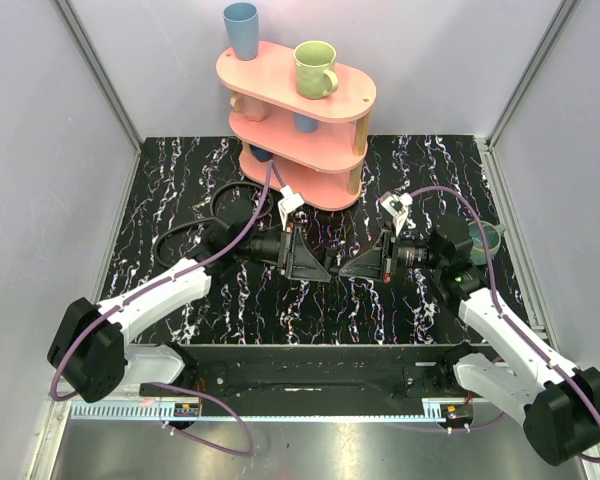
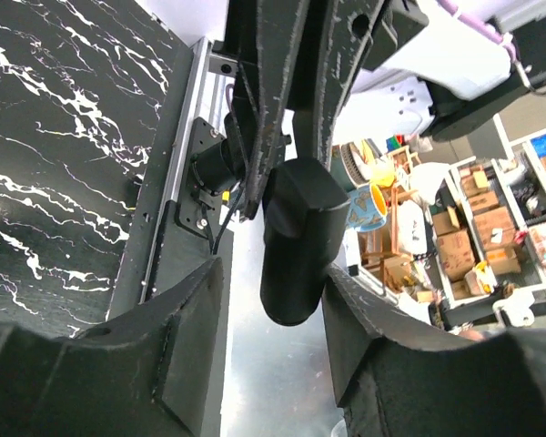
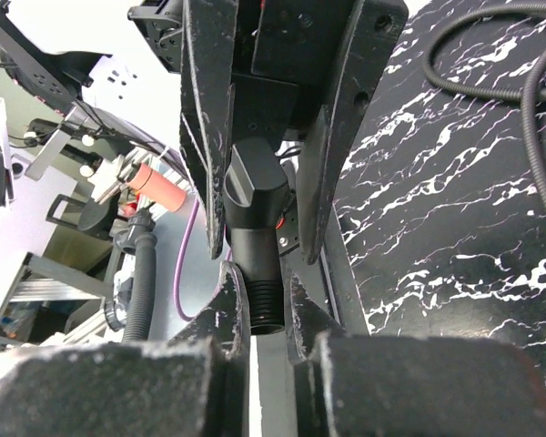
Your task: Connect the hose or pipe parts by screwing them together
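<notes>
In front of the shelf [image 1: 270, 70], over the middle of the table [image 1: 240, 300], we have both arms nose to nose, with the fitting [image 3: 255, 205] held in the air between them. Our right gripper [image 3: 262, 278] is clenched on the fitting's threaded neck. That pins the part against turning and leaves its thick body free. Our left gripper [image 2: 275, 273] is released: its jaws stand either side of that body, with a gap on the left side only in the left wrist view, so only the right one carries the part. We judge this a regrip within the screwing step, one side holding while the other stands loose, ready for a fresh bite. The hose [image 1: 170, 232] lies in loops on the table to the left of the shelf's foot, well apart from both grippers. We cannot tell whether any end of it joins the fitting. The risks we see are squeezed threads, or the part tilting in so narrow a hold.
</notes>
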`<state>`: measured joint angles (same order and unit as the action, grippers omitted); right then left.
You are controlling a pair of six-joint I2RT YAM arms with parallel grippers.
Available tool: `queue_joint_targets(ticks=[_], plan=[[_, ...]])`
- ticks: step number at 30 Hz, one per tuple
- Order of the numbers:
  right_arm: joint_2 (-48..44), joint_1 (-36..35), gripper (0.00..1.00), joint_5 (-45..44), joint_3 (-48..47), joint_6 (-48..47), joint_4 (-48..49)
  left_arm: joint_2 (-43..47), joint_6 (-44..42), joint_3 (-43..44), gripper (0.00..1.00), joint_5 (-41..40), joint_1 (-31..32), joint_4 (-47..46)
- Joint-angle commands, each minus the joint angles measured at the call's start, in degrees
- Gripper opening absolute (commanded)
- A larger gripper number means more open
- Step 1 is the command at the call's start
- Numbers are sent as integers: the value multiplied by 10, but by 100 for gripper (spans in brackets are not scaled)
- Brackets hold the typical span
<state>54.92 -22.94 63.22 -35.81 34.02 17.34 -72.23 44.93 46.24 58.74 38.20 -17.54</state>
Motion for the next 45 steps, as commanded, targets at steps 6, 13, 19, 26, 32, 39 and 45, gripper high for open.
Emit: queue_joint_targets(ticks=[6, 13, 19, 26, 32, 39, 45], plan=[[-7, -6, 0, -6, 9, 54, 98, 9, 72, -19, 61, -50, -21, -122], [11, -5, 0, -13, 8, 56, 97, 11, 51, -16, 61, -57, -21, -98], [24, -6, 0, -20, 6, 61, 98, 8, 17, 3, 55, -71, -20, -44], [36, -6, 0, -14, 5, 66, 97, 8, 16, -2, 50, -71, -20, -46], [42, -6, 0, -11, 5, 68, 96, 3, 25, 3, 49, -71, -20, -57], [50, -6, 9, -34, 5, 74, 79, -5, 67, -6, 0, -53, -22, -94], [43, -6, 70, -165, -34, 54, -46, 19, 12, 10, 0, -78, -66, 40]])
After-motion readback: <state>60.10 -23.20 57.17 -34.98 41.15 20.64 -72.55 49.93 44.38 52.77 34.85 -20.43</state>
